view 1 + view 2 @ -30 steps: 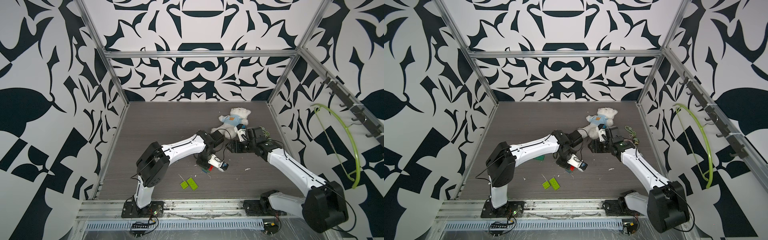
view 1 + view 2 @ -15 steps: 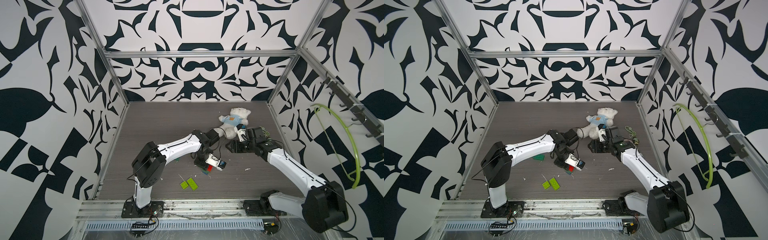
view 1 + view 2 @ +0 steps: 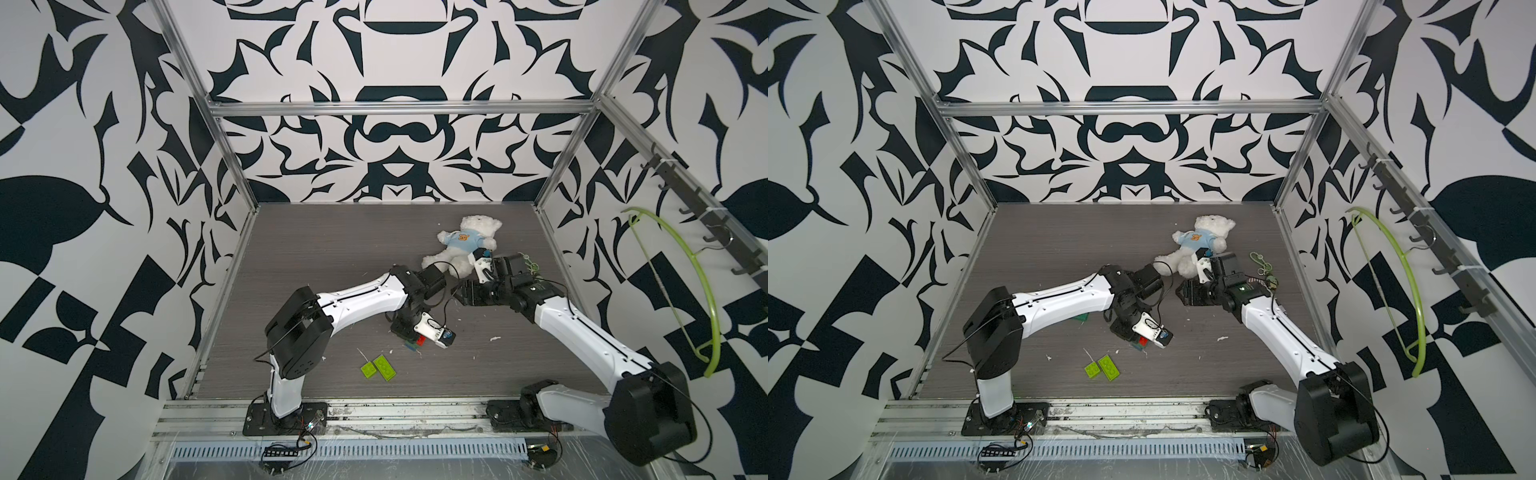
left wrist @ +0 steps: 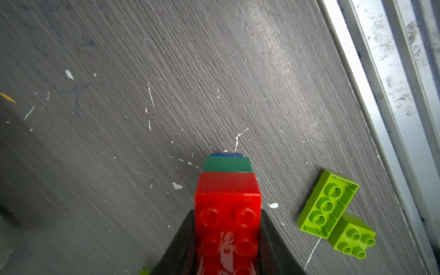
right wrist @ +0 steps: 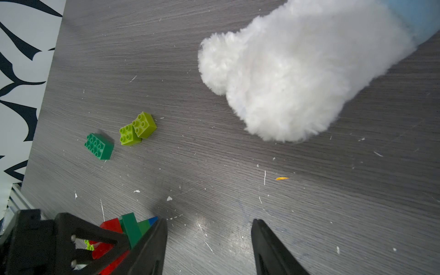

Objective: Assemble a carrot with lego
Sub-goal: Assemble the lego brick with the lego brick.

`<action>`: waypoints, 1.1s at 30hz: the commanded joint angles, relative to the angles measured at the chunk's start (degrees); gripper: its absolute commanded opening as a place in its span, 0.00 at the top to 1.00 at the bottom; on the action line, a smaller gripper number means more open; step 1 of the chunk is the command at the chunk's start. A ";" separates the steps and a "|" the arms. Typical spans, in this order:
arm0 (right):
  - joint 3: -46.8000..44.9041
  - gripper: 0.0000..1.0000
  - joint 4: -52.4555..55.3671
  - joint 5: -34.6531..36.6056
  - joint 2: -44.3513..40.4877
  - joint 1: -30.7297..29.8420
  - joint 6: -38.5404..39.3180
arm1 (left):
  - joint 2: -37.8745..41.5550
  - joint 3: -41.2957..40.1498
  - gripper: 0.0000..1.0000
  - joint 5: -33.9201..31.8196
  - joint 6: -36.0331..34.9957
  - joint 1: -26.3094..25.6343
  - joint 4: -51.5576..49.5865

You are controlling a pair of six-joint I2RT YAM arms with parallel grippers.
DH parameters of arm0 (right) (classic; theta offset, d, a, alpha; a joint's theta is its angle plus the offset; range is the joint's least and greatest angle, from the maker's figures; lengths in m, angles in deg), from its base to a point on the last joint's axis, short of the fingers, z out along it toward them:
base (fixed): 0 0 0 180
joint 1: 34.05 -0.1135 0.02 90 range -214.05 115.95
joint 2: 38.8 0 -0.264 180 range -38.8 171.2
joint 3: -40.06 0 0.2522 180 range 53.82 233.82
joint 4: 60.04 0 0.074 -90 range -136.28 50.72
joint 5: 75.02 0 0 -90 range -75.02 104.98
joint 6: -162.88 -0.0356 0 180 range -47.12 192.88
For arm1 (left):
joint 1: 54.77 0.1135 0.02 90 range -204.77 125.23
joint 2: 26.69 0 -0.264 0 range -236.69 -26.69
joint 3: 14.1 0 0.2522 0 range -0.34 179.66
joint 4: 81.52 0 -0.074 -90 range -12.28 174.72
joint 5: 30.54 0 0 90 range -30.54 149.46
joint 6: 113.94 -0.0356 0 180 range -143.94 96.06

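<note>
Little has moved: left gripper (image 4: 227,220) stays clenched on the half-built carrot (image 4: 227,188), right gripper (image 5: 209,226) open and empty near it, lime bricks (image 4: 327,204) beside it still unattached

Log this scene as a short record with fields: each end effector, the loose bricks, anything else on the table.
left end effector: shut on brick stack, red then dark green then blue tip, tip towards the table
right end effector: open, empty, near the teddy bear
front bricks: lime oblong brick, underside up, touching lime square brick
back bricks: dark green oblong brick, beside two lime square bricks touching each other
</note>
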 commanded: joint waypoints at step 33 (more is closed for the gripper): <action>-0.08 0.39 -1.02 -0.37 -0.29 0.30 0.18 | -0.74 -12.19 0.84 7.10 8.96 0.70 5.89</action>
